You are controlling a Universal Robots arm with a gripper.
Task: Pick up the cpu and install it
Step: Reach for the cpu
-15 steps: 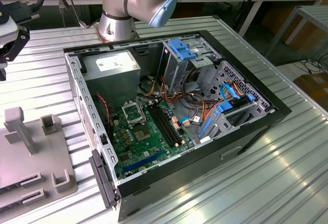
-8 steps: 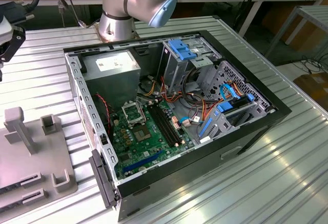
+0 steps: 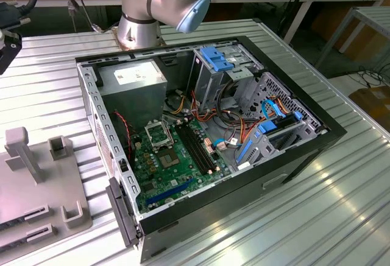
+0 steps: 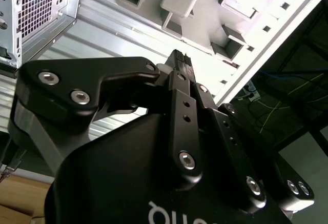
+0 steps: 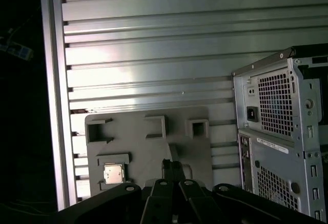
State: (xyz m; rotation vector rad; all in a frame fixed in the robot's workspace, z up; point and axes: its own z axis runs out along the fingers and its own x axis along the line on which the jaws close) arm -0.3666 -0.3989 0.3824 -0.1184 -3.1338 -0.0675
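The cpu sits in a fixture pocket — presumably kept square for pickup — with the end effector closed, empty, nearby.

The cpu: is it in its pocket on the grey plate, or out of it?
In. In the first wrist view the cpu lies flat inside a walled pocket of the grey plate, apart from the gripper.
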